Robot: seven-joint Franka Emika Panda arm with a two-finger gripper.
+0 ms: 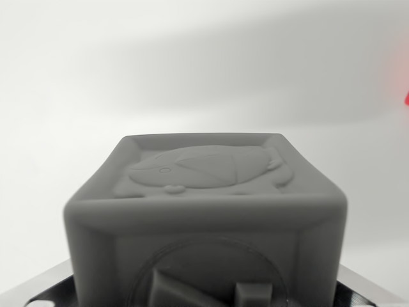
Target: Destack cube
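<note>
Filling the view, 1 grey cube (208, 211); the hand holds it.

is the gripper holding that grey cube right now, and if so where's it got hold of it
Yes, by its left and right sides. The grey cube fills the lower part of the wrist view, very close to the camera, and the finger tips show at the lower left and lower right, against its sides.
</note>
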